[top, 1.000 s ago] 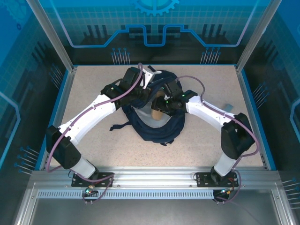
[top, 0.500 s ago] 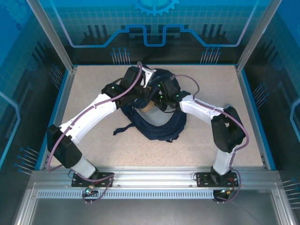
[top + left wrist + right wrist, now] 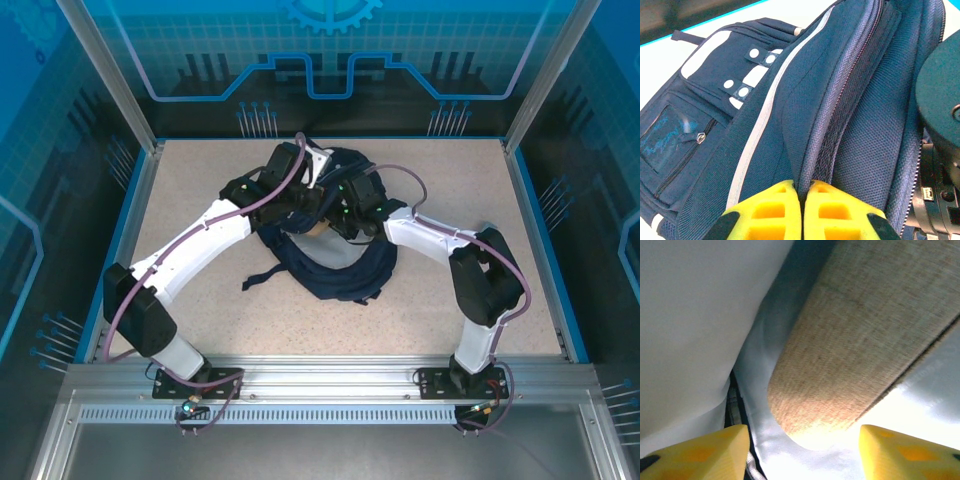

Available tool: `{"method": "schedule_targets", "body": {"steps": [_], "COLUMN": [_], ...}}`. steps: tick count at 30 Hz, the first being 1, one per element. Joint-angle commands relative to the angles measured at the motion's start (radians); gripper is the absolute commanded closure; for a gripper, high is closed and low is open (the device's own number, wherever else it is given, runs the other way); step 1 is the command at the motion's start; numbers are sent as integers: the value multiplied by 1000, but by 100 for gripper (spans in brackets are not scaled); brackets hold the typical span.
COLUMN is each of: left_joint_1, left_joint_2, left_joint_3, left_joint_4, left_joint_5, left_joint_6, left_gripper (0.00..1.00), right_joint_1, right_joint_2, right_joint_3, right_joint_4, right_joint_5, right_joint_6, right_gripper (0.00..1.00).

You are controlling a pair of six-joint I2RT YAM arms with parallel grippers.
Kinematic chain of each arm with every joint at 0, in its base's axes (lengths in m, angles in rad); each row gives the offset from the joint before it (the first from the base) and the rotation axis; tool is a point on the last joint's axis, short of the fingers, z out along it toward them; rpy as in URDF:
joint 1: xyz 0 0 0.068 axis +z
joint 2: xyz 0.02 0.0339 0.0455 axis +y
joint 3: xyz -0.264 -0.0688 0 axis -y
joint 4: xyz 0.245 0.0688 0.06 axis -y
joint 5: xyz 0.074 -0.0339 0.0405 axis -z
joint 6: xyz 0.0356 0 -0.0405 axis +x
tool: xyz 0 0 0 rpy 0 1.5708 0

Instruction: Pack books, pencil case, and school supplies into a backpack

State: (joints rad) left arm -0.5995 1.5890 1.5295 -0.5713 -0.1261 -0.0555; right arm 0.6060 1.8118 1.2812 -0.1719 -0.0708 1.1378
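Note:
The navy backpack [image 3: 340,275] lies in the middle of the table with its mouth held up between both arms. My left gripper [image 3: 802,187] is shut on the backpack's [image 3: 765,100] zipper edge, pinching a fold of fabric between the yellow fingertips. My right gripper [image 3: 804,432] is inside the bag, open, against the white lining [image 3: 690,315]. A tan woven pencil case [image 3: 855,340] lies just ahead of its fingertips, touching neither. From above, a sliver of the pencil case [image 3: 318,229] shows in the opening beside the right gripper [image 3: 338,215]. The books are out of view.
A dark strap [image 3: 262,277] trails from the bag's left side onto the speckled table [image 3: 200,180]. Blue rails [image 3: 540,240] border the table, and metal posts stand at the back corners. Bare table lies left, right and in front of the bag.
My right arm has pushed left and deeper into the bag's mouth. The pencil case, plain to see before, is now mostly hidden inside. The left gripper kept its hold.

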Motion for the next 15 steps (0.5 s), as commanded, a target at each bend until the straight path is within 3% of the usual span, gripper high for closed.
{"method": "schedule_targets", "body": {"steps": [1, 8, 15], "left_joint_1": [-4, -4, -3], "left_joint_2": [-31, -37, -34], "left_joint_3": [66, 57, 55], "left_joint_4": [132, 128, 129], "left_joint_5": [22, 19, 22], "left_joint_6": [-39, -46, -52], "left_gripper": [100, 100, 100], "right_joint_1": [-1, -3, -3], "right_joint_2": [7, 48, 91], "right_joint_3": [-20, -15, 5], "right_joint_4": [-43, -11, 26], "right_joint_5": [37, 53, 66], "right_joint_6": [19, 34, 36], "right_gripper": [45, 62, 68]}}
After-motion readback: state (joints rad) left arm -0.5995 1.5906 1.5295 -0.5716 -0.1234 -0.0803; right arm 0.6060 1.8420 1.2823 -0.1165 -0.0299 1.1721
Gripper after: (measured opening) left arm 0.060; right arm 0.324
